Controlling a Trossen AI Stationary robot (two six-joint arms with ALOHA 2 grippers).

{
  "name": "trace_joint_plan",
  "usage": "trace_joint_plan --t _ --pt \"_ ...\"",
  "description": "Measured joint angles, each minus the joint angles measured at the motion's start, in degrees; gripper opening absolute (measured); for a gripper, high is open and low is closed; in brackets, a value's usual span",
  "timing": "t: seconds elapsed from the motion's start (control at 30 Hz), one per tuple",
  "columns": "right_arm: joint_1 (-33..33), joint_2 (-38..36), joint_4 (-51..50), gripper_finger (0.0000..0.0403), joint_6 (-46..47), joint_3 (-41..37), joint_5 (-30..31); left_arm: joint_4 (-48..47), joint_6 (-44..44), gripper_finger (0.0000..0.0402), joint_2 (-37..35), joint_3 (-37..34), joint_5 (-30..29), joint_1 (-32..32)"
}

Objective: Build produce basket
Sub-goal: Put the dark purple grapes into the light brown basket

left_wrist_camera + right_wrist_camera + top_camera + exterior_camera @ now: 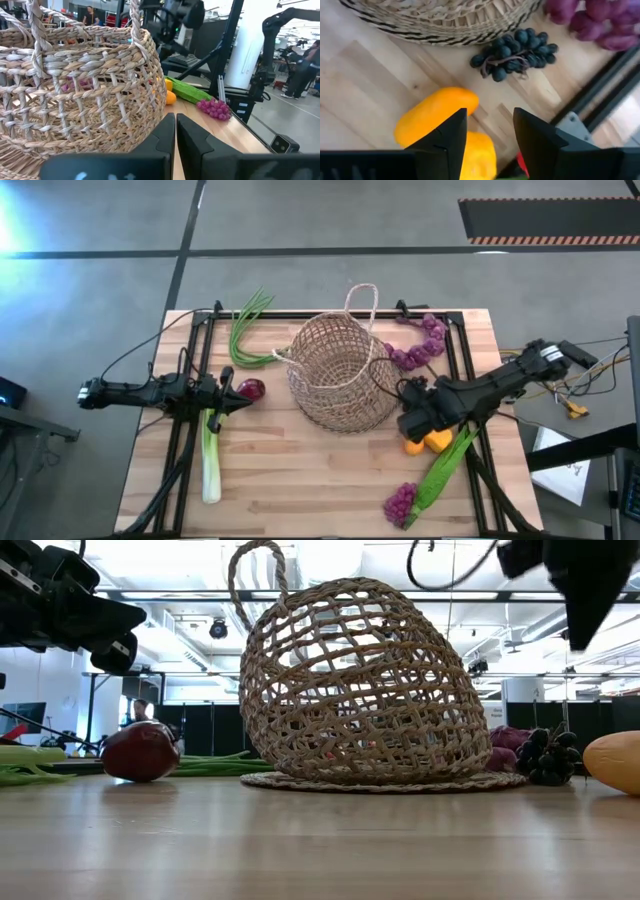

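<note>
The tan wicker basket stands upright on its own flat woven disc. My left gripper is shut and raised just left of the basket, above the dark red onion. My right gripper hangs open above two yellow-orange peppers, touching neither. A dark grape bunch lies beside the disc, with purple grapes farther back. The pale leek lies near the left edge and green stalks at far left.
A long green leafy stalk and another purple grape bunch lie at the near right. Black frame rails run along both table sides. Bare wood shows in front of the basket. People stand in the room beyond.
</note>
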Motion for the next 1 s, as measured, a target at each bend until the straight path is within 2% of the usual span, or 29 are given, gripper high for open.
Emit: trace_joint_plan --t 0.17,0.33,0.83,1.0 --pt "-1.59 -0.14 7.32 0.0146 -1.86 -7.92 1.48 -0.01 0.0 0.0 0.0 0.0 -0.01 0.01" --pt "-2.82 1.71 11.32 0.013 -1.31 -12.41 4.24 -0.01 0.0 0.0 0.0 0.0 -0.01 0.01" --pt "-3.4 7.66 16.42 0.0077 -2.46 -13.98 7.92 0.01 0.0 0.0 0.0 0.0 -0.02 0.02" --pt "-3.4 7.65 18.18 0.0053 -3.89 -13.98 8.72 -0.01 0.0 0.0 0.0 0.0 -0.02 0.02"
